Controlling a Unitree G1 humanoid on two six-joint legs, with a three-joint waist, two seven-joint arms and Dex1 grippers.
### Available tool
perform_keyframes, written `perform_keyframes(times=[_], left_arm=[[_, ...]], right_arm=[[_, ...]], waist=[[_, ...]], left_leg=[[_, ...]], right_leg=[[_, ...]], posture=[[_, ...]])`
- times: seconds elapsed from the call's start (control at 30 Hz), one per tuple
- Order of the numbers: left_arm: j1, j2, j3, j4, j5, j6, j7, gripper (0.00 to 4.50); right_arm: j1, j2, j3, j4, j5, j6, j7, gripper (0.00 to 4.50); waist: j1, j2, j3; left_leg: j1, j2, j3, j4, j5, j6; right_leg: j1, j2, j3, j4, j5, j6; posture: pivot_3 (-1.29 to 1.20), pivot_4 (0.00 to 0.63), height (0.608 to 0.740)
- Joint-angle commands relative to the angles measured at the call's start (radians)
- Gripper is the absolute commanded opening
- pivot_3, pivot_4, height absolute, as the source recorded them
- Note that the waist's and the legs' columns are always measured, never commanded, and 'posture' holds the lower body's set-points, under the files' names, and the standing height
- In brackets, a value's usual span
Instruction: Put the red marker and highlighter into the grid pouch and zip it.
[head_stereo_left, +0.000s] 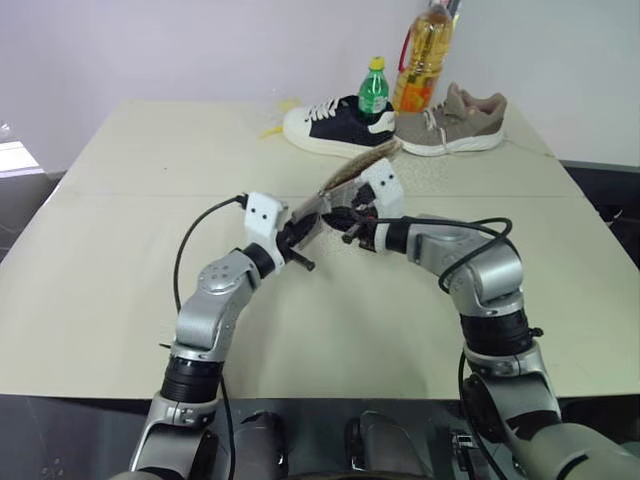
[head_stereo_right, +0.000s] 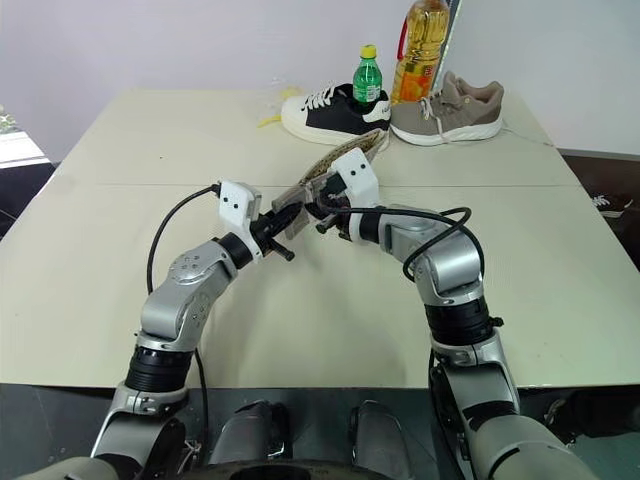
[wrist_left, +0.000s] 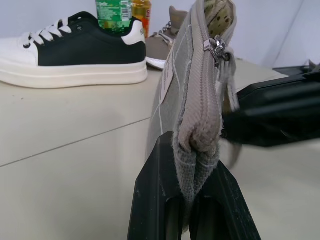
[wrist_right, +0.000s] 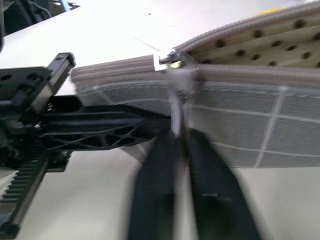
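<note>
The grid pouch (head_stereo_left: 352, 176), grey with white lines, hangs in the air between my two hands over the middle of the table. My left gripper (wrist_left: 192, 145) is shut on the pouch's near end, the fabric pinched between both fingers. My right gripper (wrist_right: 180, 132) comes in from the side and is shut on the zipper pull (wrist_right: 175, 107). Past the slider (wrist_left: 216, 47) the pouch mouth gapes and its dotted lining (wrist_right: 260, 52) shows. The red marker and the highlighter are out of view.
At the table's far edge stand a black-and-white shoe (head_stereo_left: 335, 125), a tan shoe (head_stereo_left: 450, 125), a green bottle (head_stereo_left: 374, 88) and a bottle of oil (head_stereo_left: 425, 55). Something small and yellow (head_stereo_left: 272, 128) lies left of the shoes.
</note>
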Motion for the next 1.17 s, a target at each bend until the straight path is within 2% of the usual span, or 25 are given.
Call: perform_keyframes(times=[0.03,0.17,0.33,0.47,0.5,0.53,0.63,0.7,0.77,0.9,1.17], left_arm=[[0.011,0.023,-0.013,-0.053,0.003,-0.019,-0.013,0.00],[0.061,0.118,-0.048,-0.079,0.035,-0.085,-0.093,0.00],[0.115,0.208,-0.077,-0.086,0.059,-0.142,-0.163,0.00],[0.136,0.249,-0.071,-0.089,0.027,-0.140,-0.215,0.00],[0.139,0.256,-0.068,-0.094,0.018,-0.133,-0.223,0.69],[0.144,0.265,-0.065,-0.103,0.008,-0.128,-0.234,0.95],[0.175,0.309,-0.047,-0.137,0.004,-0.105,-0.250,2.39],[0.221,0.353,-0.012,-0.165,-0.008,-0.075,-0.256,3.51],[0.264,0.385,0.026,-0.183,-0.026,-0.054,-0.256,3.53],[0.363,0.420,0.135,-0.186,-0.056,-0.019,-0.232,3.53],[0.484,0.388,0.328,-0.103,-0.064,-0.107,-0.154,3.53]], right_arm=[[-0.036,-0.056,-0.004,-0.011,-0.025,-0.053,-0.008,0.03],[-0.087,-0.257,-0.036,0.095,-0.116,-0.193,0.011,0.03],[-0.109,-0.424,-0.075,0.237,-0.140,-0.293,0.066,0.03],[0.009,-0.543,-0.006,0.158,-0.109,-0.360,0.267,0.03],[0.035,-0.558,-0.006,0.137,-0.092,-0.367,0.305,0.00],[0.056,-0.571,-0.009,0.124,-0.079,-0.368,0.334,0.27],[0.148,-0.636,-0.023,0.063,-0.046,-0.409,0.453,1.41],[0.231,-0.686,-0.046,0.016,-0.016,-0.439,0.534,2.55],[0.278,-0.711,-0.066,0.010,-0.003,-0.455,0.560,3.48],[0.316,-0.700,-0.127,0.065,0.026,-0.490,0.558,3.48],[0.289,-0.565,-0.209,0.234,0.044,-0.573,0.452,3.48]], waist=[[0.000,0.000,0.000],[0.000,0.000,0.000],[0.001,0.000,0.000],[0.001,0.000,0.000],[0.000,0.000,0.000],[-0.002,0.000,0.000],[-0.001,0.001,0.001],[0.001,0.001,0.001],[0.001,0.000,0.001],[-0.003,0.000,0.001],[0.002,0.000,0.001]], left_leg=[[0.000,0.000,0.000,0.000,0.000,0.000],[0.000,0.000,0.001,0.000,0.000,0.000],[0.000,0.000,0.001,-0.002,0.000,0.000],[0.000,0.000,0.002,-0.003,0.000,0.000],[0.000,0.001,0.002,-0.003,0.000,0.000],[0.000,0.001,0.001,-0.004,0.000,0.000],[0.001,0.001,0.002,-0.003,0.000,0.000],[0.001,0.001,0.001,-0.004,0.000,0.000],[0.001,0.001,0.001,-0.004,0.000,0.000],[0.001,0.003,0.001,-0.003,0.000,0.000],[0.002,0.003,0.001,-0.003,0.000,0.000]], right_leg=[[0.000,0.000,0.000,0.000,0.000,0.000],[-0.001,0.000,0.000,0.000,0.000,0.000],[-0.001,0.000,0.000,-0.002,0.000,0.000],[-0.002,0.000,0.000,-0.002,0.000,0.000],[-0.002,0.000,0.000,-0.002,0.000,0.000],[-0.001,0.000,0.000,-0.003,0.000,0.000],[-0.002,0.000,0.000,-0.002,0.000,0.000],[-0.001,0.000,0.000,-0.003,0.000,0.000],[-0.001,-0.001,0.000,-0.003,0.000,0.000],[-0.001,-0.001,0.000,-0.003,0.000,0.000],[-0.003,-0.002,0.000,-0.003,0.000,-0.001]], posture=[[0.00,0.150,0.705],[0.00,0.150,0.705],[0.00,0.150,0.705],[0.00,0.150,0.705],[0.00,0.150,0.705],[0.00,0.150,0.705],[0.00,0.150,0.705],[0.00,0.150,0.705],[0.00,0.150,0.705],[0.00,0.150,0.705],[0.00,0.150,0.705]])
